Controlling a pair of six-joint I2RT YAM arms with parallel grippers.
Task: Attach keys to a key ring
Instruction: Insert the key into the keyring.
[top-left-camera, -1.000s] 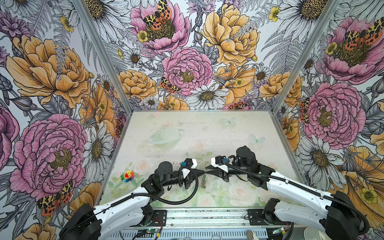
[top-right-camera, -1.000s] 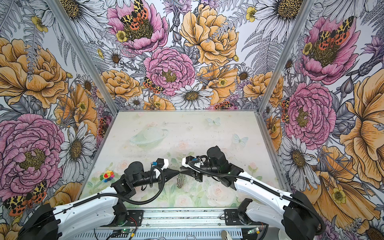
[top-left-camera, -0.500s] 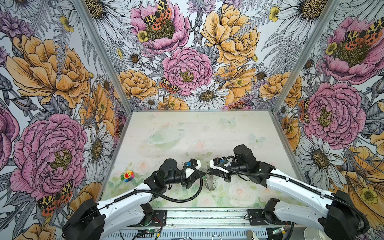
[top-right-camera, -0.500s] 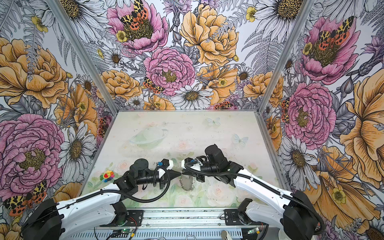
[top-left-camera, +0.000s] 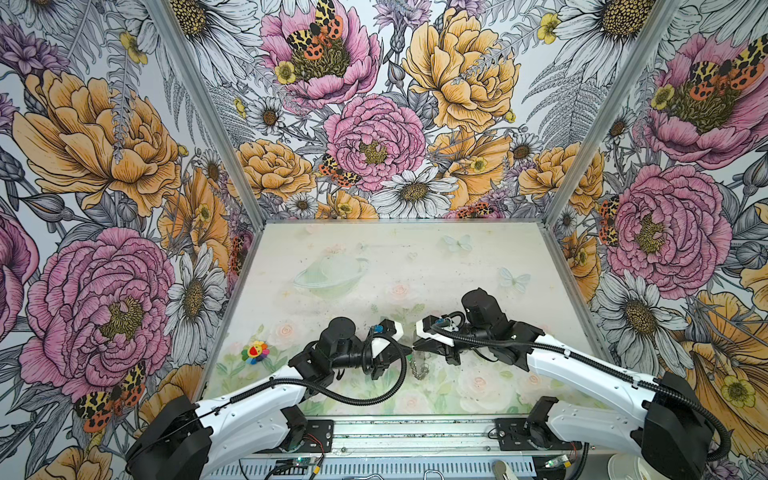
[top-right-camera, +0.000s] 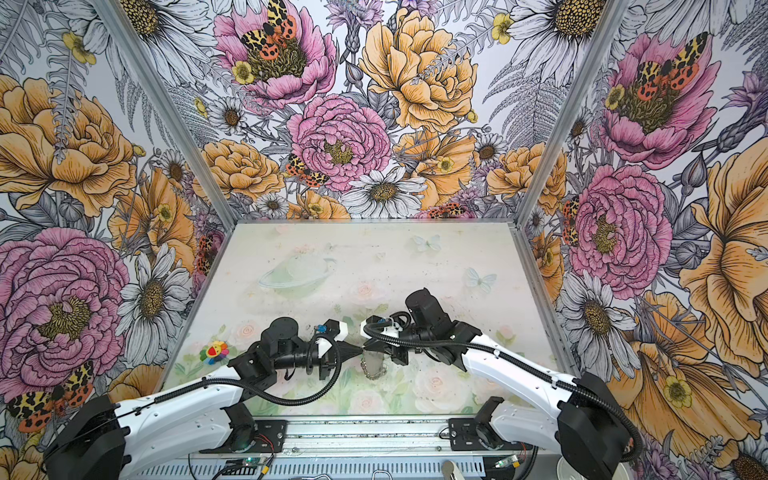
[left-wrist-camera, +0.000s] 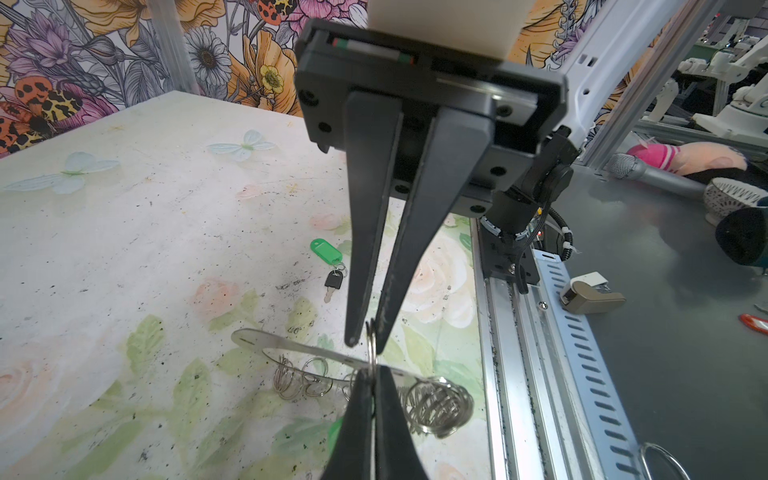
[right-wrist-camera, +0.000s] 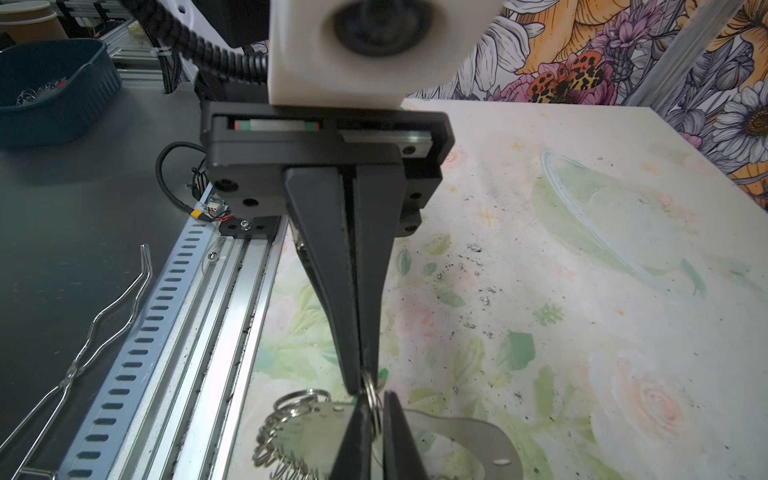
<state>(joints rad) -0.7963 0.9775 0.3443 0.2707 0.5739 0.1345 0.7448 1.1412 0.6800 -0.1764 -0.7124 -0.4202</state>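
Observation:
My left gripper and right gripper meet tip to tip above the front middle of the mat. The left is shut on a small silver wire ring of the key ring, and the right is closing on it. Its flat grey plate hangs under the tips, with the other rings dangling below it. In both top views the key ring shows just beneath the tips. One of the keys, dark with a green tag, lies on the mat beyond. A second green tag peeks out behind my left fingers.
A small rainbow flower toy lies near the mat's left edge. The metal rail runs along the front edge. Flowered walls close in the left, back and right sides. A bent wire lies outside the rail.
My right gripper is closing on the wire ring that the left one held. The hanging plate has swung round.

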